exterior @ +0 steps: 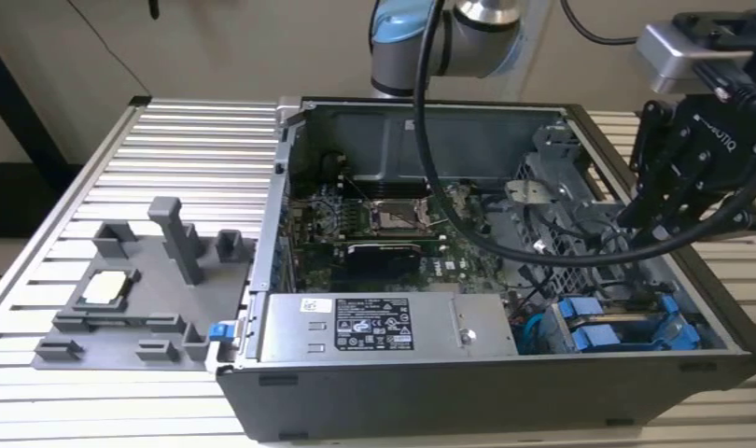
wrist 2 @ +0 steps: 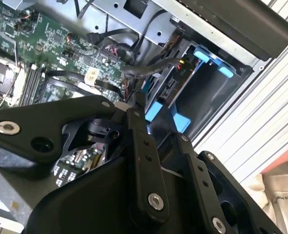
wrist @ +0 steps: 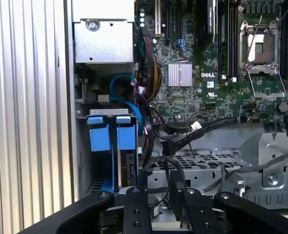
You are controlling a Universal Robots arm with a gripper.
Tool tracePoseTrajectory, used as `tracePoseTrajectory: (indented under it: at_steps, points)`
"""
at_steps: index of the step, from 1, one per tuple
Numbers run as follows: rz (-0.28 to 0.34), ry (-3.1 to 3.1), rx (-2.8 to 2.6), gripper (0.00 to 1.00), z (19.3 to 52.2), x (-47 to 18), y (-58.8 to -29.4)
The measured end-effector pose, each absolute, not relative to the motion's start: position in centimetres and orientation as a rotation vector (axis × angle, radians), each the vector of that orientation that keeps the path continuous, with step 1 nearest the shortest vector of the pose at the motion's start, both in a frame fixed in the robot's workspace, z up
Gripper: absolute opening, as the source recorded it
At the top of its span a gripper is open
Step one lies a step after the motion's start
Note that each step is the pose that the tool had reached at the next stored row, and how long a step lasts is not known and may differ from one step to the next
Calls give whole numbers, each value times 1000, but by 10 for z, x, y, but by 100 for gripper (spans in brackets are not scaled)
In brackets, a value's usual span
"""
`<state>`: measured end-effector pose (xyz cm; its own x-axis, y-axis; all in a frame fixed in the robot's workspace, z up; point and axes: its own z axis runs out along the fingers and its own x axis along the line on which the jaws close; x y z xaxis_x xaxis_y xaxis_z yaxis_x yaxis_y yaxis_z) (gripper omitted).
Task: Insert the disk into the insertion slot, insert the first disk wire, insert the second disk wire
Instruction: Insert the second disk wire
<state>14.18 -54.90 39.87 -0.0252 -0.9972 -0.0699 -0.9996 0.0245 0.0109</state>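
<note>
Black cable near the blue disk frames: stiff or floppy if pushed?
Probably floppy: the black cable bends in a loose curve near the metal cage. Its blocky plug end looks rigid, likely a steadier place to push.

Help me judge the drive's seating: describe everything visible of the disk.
The disk shows mostly as its bright blue plastic frame: two end tabs side by side, blue rails behind them. It sits down in a corner of the case, beside the silver power-supply box. Its metal body is largely hidden. Black cables pass close; whether any is plugged in cannot be told. The gripper is apart from it.
</note>
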Motion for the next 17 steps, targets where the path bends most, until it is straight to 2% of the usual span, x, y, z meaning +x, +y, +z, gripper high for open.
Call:
tracePoseTrajectory:
  at_steps: [10,17]
  points:
    - [84,2216,-2162,33,398,132,-545]
    - [57,2217,-2164,33,395,115,-534]
